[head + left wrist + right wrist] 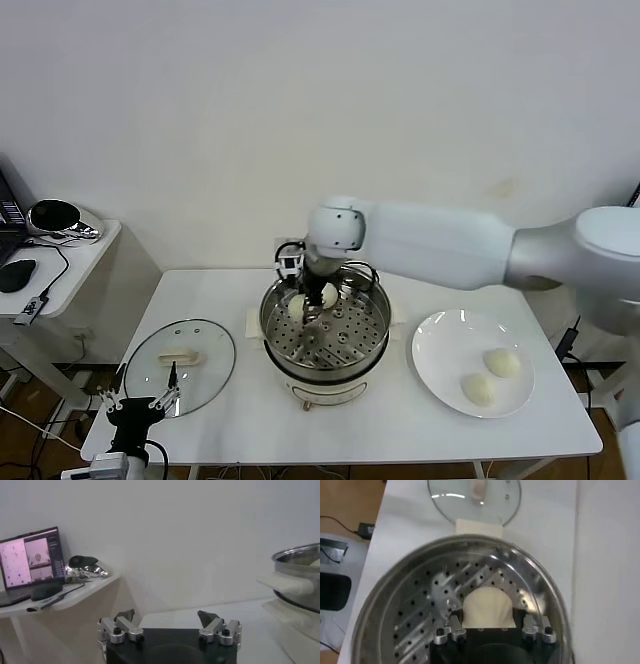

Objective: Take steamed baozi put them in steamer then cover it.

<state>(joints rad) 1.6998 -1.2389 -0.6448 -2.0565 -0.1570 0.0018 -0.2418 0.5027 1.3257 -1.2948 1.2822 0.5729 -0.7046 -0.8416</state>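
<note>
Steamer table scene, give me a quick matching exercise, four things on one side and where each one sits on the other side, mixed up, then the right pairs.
Things:
1. glass lid
2. white plate
3. right gripper
4. left gripper

Places:
A. inside the steamer, shut on a baozi
B. on the table at the robot's right, holding two baozi
C. at the table's near edge on the robot's left, open and empty
D. flat on the table, left of the steamer

Pairs: 1-D, 2-B, 3-A, 4-C
</note>
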